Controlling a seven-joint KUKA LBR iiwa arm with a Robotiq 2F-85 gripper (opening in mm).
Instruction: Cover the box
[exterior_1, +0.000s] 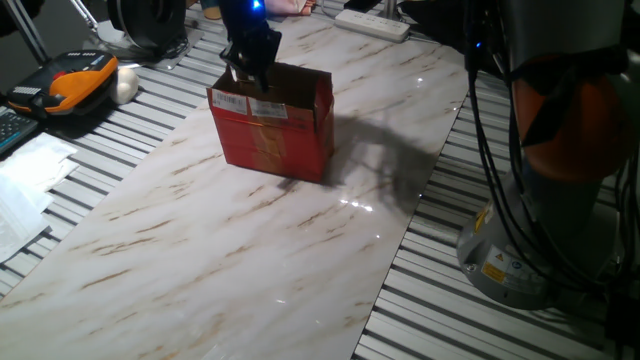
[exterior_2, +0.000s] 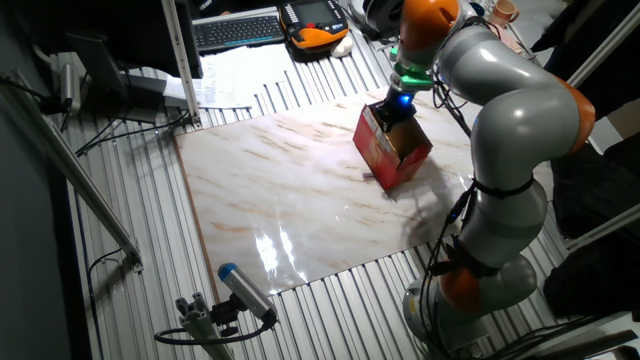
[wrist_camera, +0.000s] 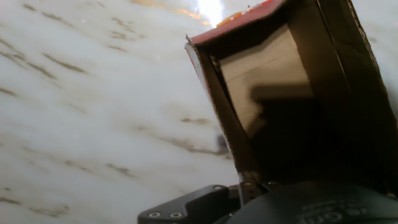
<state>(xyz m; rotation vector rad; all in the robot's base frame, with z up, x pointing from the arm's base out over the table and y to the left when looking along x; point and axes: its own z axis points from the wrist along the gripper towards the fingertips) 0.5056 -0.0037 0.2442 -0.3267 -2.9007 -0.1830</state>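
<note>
The box (exterior_1: 272, 130) stands upright on the marble-patterned surface (exterior_1: 200, 260), toward the far end of the slab and nearer the arm's side than the middle. It is red, with white labels (exterior_1: 232, 101) along the top edge of its near face and faded gold print below them. Its top is open: brown inner flaps stand up around the opening, and the hand view looks down into a brown, shadowed interior (wrist_camera: 273, 81) with the red outer edge showing at the top corner.

The pincer (exterior_1: 250, 62) is black, with a blue light glowing just above it, and it sits at the box's upper rim on the far left corner, its tips down at or just inside the opening. In the hand view part of its dark body fills the lower edge of the picture, pressed close against a cardboard flap (wrist_camera: 227, 118). Whether the fingers are spread or closed there I cannot tell; the tips are hidden in every view.

In the other fixed view the grey and orange arm (exterior_2: 510, 110) arches over from the right to the box.

Around the slab lies ribbed metal tabletop (exterior_1: 100, 150). Well apart from the box are an orange-and-black handheld device (exterior_1: 75, 80), a white power strip (exterior_1: 372, 24) and loose papers (exterior_1: 25, 180).
</note>
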